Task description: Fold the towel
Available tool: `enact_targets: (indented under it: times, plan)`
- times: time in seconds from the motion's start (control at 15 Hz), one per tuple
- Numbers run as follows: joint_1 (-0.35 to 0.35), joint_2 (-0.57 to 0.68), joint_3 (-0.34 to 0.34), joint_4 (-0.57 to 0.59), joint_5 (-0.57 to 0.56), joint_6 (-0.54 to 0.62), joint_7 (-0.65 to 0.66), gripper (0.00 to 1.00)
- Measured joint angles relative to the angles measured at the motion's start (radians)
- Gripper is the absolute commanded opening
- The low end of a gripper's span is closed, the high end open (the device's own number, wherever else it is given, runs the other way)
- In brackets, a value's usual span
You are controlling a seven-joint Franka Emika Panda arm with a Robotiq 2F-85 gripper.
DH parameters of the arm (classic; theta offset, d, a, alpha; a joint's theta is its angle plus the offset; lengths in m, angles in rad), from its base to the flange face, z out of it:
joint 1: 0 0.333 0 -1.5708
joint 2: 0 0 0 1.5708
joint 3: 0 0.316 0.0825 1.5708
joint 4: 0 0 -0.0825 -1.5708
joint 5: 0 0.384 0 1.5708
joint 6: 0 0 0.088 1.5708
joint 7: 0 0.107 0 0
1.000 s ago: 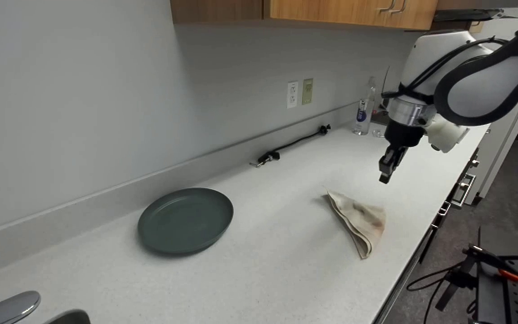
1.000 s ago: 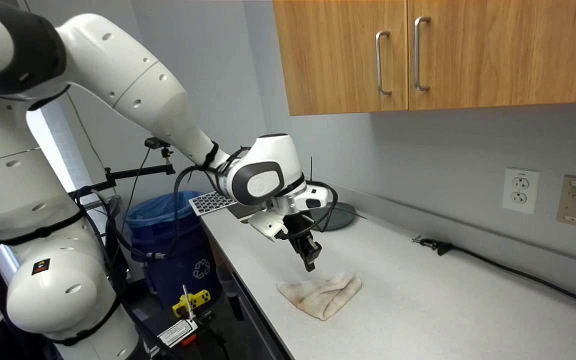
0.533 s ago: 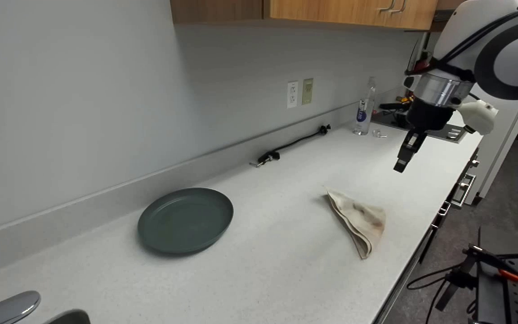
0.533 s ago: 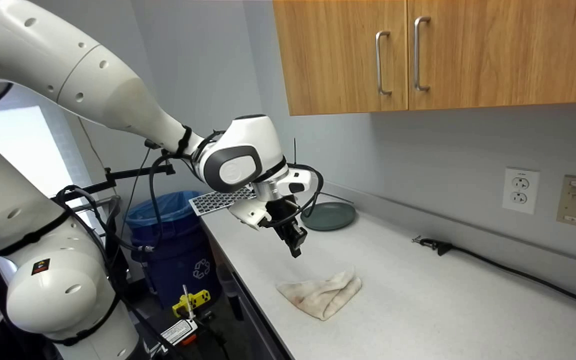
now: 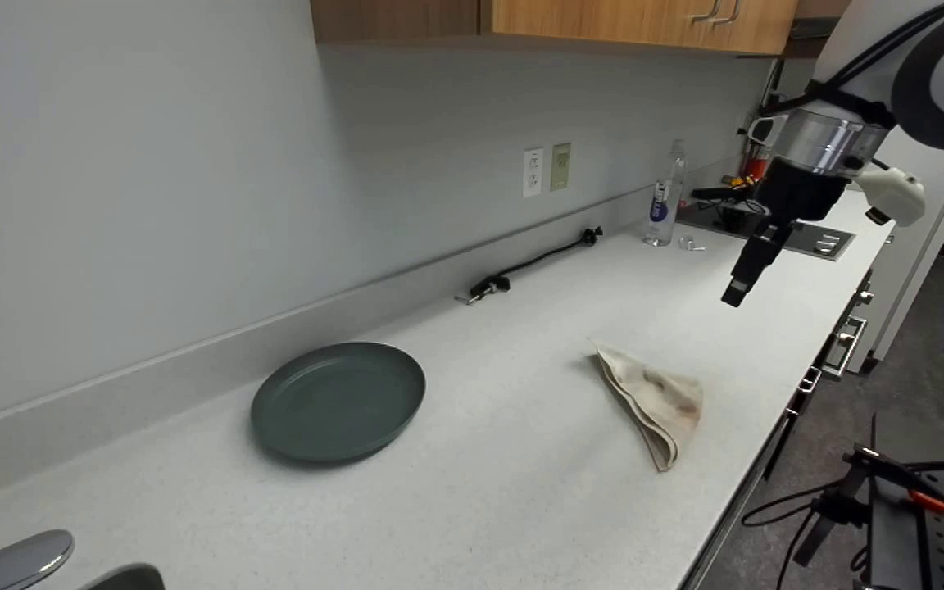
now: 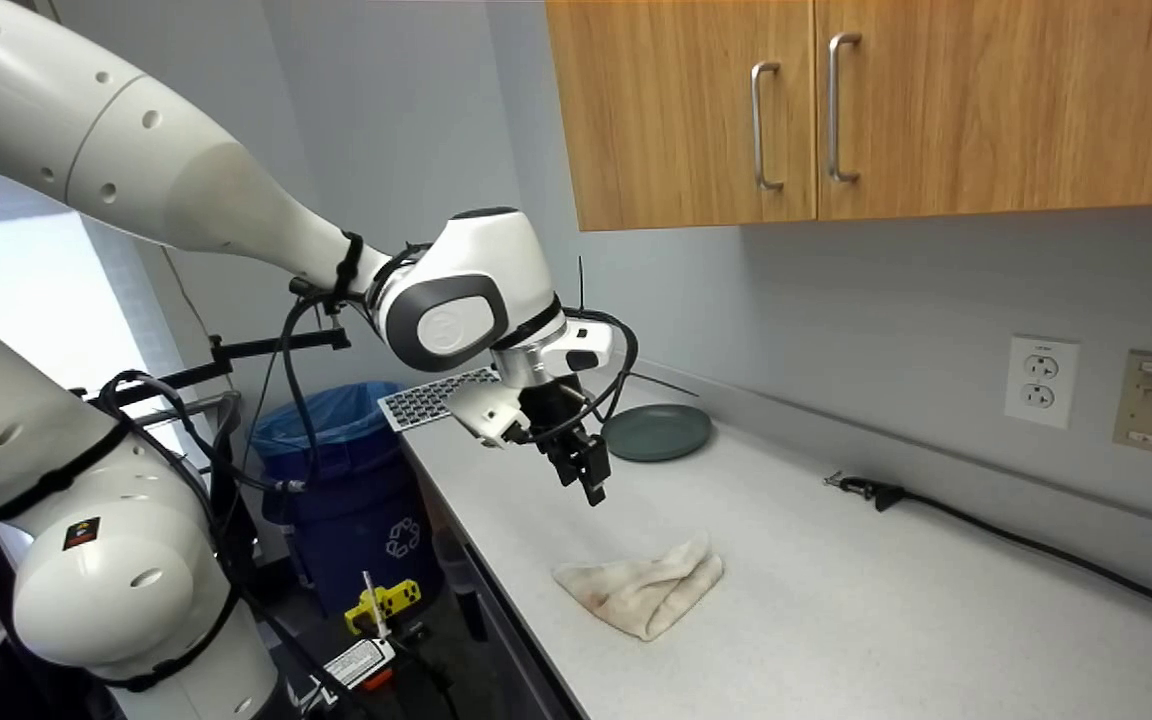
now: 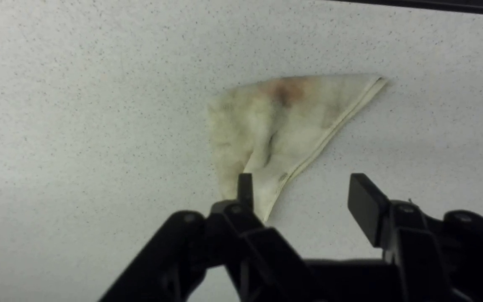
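Observation:
The cream towel (image 5: 654,395) with brownish stains lies on the white counter, folded over into a rough triangle with layered edges along one side. In the wrist view the towel (image 7: 304,113) has a reddish-brown blotch near its top edge and a crease in its middle. My gripper (image 7: 302,195) stands open with nothing between its fingers. One fingertip (image 7: 245,186) covers part of the towel's narrow end from the camera's side. In both exterior views the gripper (image 6: 584,488) hangs above the counter, well clear of the towel (image 6: 644,592).
A round dark green plate (image 5: 338,401) sits near the wall. A black cable with a clamp (image 5: 490,287) lies along the backsplash, and a clear bottle (image 5: 664,197) stands farther along. Wooden cabinets (image 6: 686,120) hang over the counter. The counter's front edge (image 7: 455,6) runs close to the towel.
The arm has drawn up and back from the towel, rightward in an exterior view and leftward in an exterior view. The gripper's fingers have spread apart. The towel has stayed put.

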Motion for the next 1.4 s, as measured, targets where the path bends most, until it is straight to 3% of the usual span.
enact_targets:
  times: [0.13,0.6,1.4]
  plan:
    - [0.0,-0.021,-0.013,0.0,0.027,-0.005,-0.016,1.0]
    - [0.0,-0.086,-0.066,0.0,0.093,-0.01,-0.081,1.0]
    - [0.0,-0.096,-0.068,0.0,0.093,-0.011,-0.081,1.0]
